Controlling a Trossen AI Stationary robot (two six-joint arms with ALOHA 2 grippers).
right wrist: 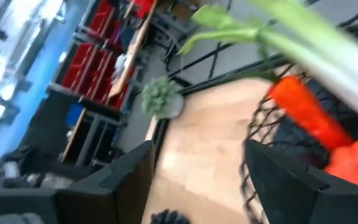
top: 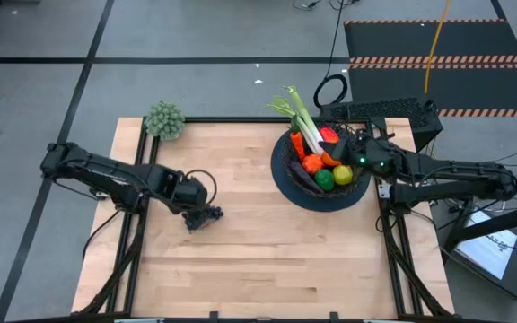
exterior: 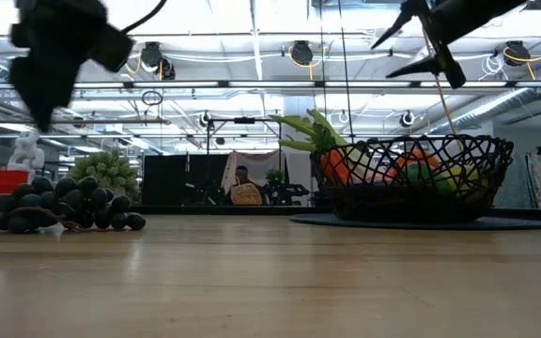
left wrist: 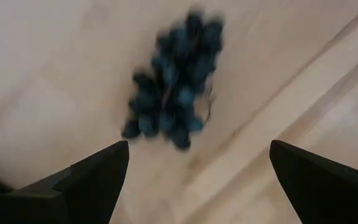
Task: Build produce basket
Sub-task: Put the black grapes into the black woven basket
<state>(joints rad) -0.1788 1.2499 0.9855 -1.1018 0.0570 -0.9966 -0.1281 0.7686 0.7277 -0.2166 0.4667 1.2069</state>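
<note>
The dark grapes point(top: 208, 215) point(left wrist: 173, 81) point(exterior: 59, 207) lie on the wooden table, left of centre. My left gripper point(top: 196, 206) point(left wrist: 197, 168) hovers open just above them, touching nothing. The black wire basket point(top: 284, 182) point(exterior: 411, 178) stands at the far right. It holds the leek point(top: 302, 121) point(right wrist: 303, 37), carrot point(top: 297, 145) point(right wrist: 303, 112), tomato point(top: 328, 135), an orange point(top: 312, 164), lime point(top: 324, 179), lemon point(top: 342, 174) and eggplant point(top: 302, 181). The leek's leaves stick out over the far rim. My right gripper point(top: 348, 148) point(exterior: 430, 42) point(right wrist: 197, 168) is open above the basket's right side.
A pale grey-green bushy clump point(top: 164, 119) point(right wrist: 160, 96) sits at the table's far left corner. A dark round mat point(exterior: 421, 222) lies under the basket. Bare wood spans the middle and near side of the table point(top: 267, 260).
</note>
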